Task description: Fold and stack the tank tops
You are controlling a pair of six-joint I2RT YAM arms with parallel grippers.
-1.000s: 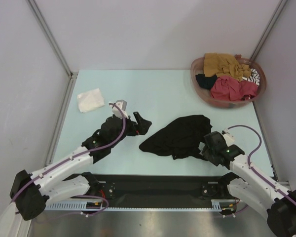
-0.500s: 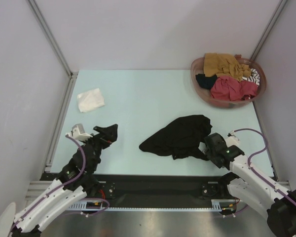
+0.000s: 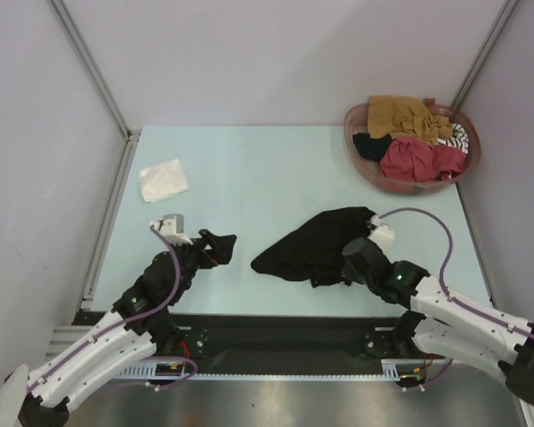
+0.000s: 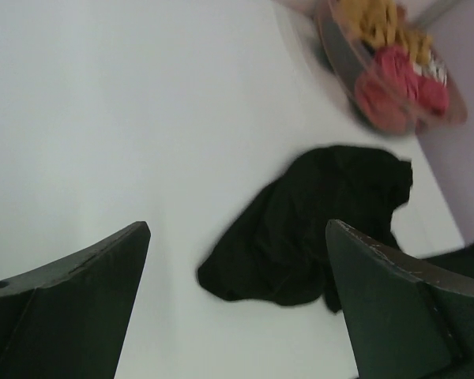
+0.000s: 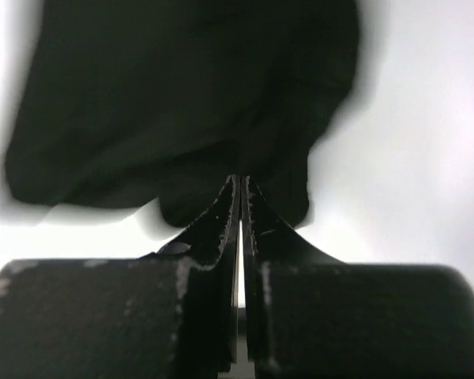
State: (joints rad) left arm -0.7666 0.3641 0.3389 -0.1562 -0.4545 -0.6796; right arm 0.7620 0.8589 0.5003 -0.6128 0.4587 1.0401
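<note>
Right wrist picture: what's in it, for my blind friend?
The right gripper is shut, its tips at the near edge of a crumpled black tank top on a pale table. It's too blurry to tell if cloth is pinched.

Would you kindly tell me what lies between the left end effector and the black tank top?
Nothing. Only a bare strip of table separates the left end effector from the black top, as the top and left wrist views both show.

No legible text or markings
</note>
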